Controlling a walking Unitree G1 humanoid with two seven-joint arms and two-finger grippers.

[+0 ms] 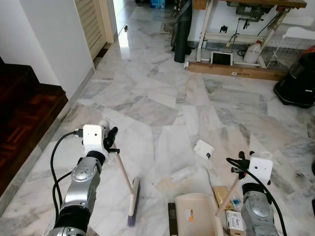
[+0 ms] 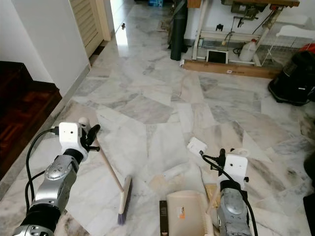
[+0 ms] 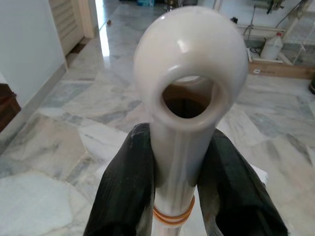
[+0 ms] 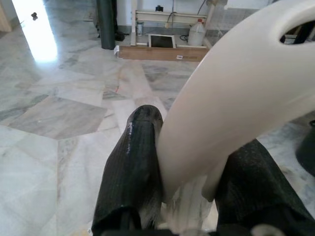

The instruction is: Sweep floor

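While the marble floor (image 1: 162, 98) spreads in polished grey-and-white slabs from the robot's feet out to twelve o'clock, the sweeping tools sit close in at six. Largest of them is the cream plastic dustpan (image 1: 196, 215), a ribbed, shallow scoop lying flat at about five o'clock; its curved, looped handle (image 4: 231, 98) is clamped between the two black fingers (image 4: 130, 172) of the right gripper (image 1: 241, 164). Next comes the broom (image 1: 133, 199) at about seven o'clock, a narrow head with purple-tipped bristles touching the floor and a slim pale stick (image 1: 123, 169) slanting up to the left gripper (image 1: 111, 140), whose fingers (image 3: 125, 187) are clenched around the stick just under its glossy, rounded end with a hanging hole. Both tools look light and stiff, the smooth plastic likely a little slippery, so the high hold on the broom gives reach but probably little downward force; a lower hold would steer the bristles better. Smaller litter lies between and beyond the tools: a clear crumpled wrapper (image 1: 183, 173) near the pan's lip, a small white card packet (image 1: 203, 148) at one o'clock, and small boxes (image 1: 231, 216) just beside the pan under the right arm.
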